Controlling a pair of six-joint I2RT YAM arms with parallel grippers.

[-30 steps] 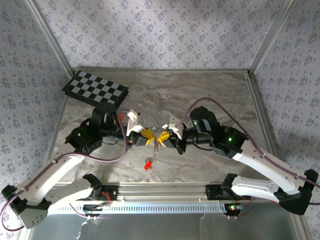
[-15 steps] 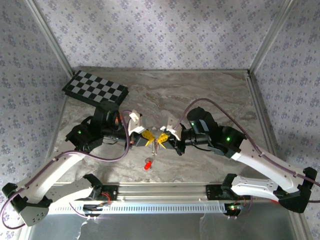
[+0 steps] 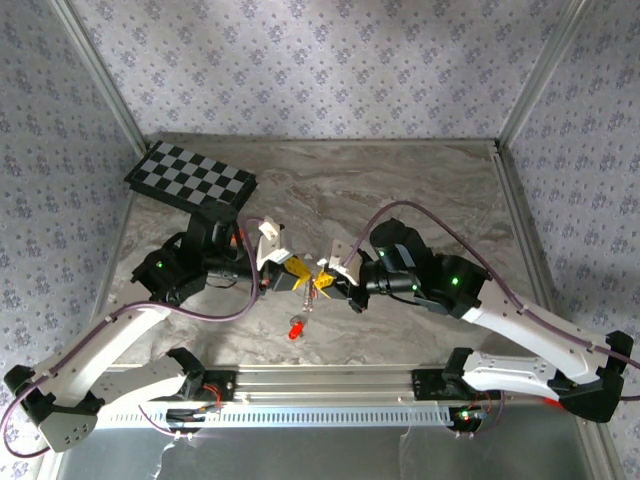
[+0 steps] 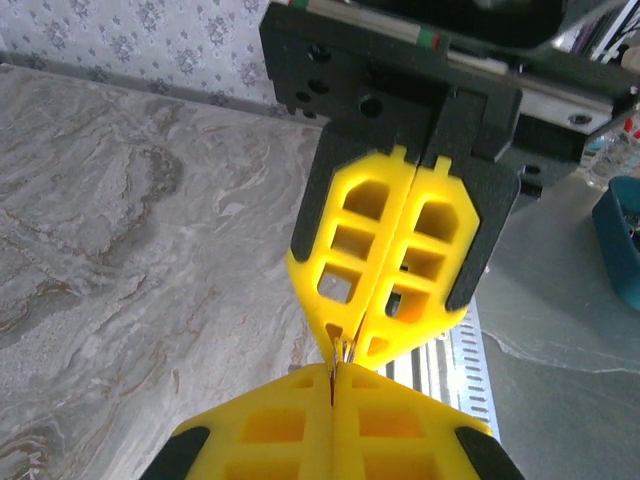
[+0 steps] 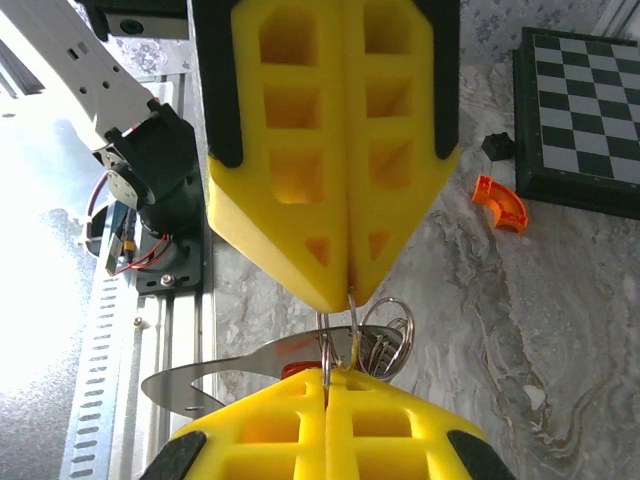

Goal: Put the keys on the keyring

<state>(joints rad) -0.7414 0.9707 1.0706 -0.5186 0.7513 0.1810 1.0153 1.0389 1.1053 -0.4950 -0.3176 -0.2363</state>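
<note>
Keyring (image 5: 385,340) hangs off the surface (image 3: 400,190), its wire loops caught between two sets of fingertips. Left fingers (image 3: 298,275) pressed fully together on the wire. Right fingers (image 3: 325,281) likewise, meeting them tip to tip. I see one red key (image 3: 295,329) lying loose near them, toward the arm bases.

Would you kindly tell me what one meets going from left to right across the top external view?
Checkerboard → left gripper → keyring, pinched between both sets of fingers → right gripper. The red key is left out, since it lies level with the left gripper in that direction.
</note>
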